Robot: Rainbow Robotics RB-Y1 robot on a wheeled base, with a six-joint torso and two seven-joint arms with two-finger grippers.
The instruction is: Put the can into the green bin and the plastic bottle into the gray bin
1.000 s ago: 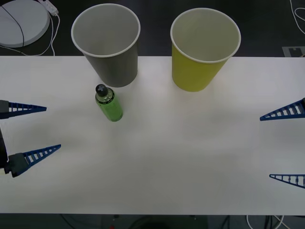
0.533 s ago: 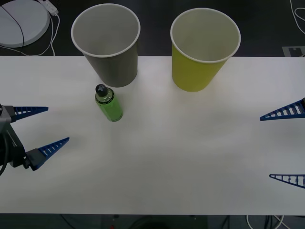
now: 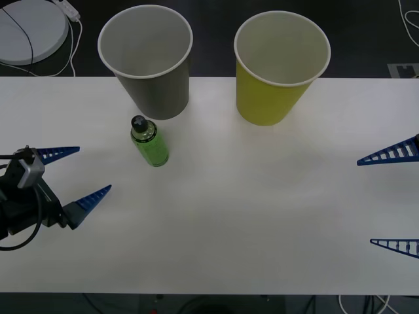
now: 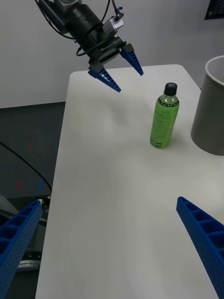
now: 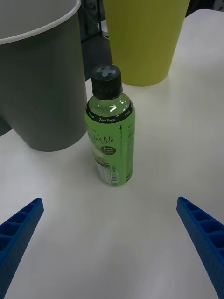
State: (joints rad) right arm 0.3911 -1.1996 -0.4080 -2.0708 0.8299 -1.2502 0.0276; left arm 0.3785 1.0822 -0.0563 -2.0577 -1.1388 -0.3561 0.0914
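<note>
The plastic bottle [image 3: 150,142] [image 5: 111,140] [image 4: 164,118] stands upright on the white table, just in front of the gray bin [image 3: 149,62] [image 5: 39,79] [image 4: 214,112]. The green bin [image 3: 278,69] [image 5: 144,37] stands to the right of the gray one. My left gripper [image 3: 78,173] [image 4: 116,65] is open at the table's left, a short way from the bottle and facing it, nothing between its fingers. My right gripper [image 3: 393,199] hangs open at the right edge, far from the bins. The can is out of view.
A white table [image 3: 249,209] carries everything. Behind its far edge lies a round white device [image 3: 29,29] with a cable. Free room spans the table's middle and front.
My left gripper has moved rightward over the table toward the bottle, staying open. The right gripper, the bottle and the bins have not moved.
</note>
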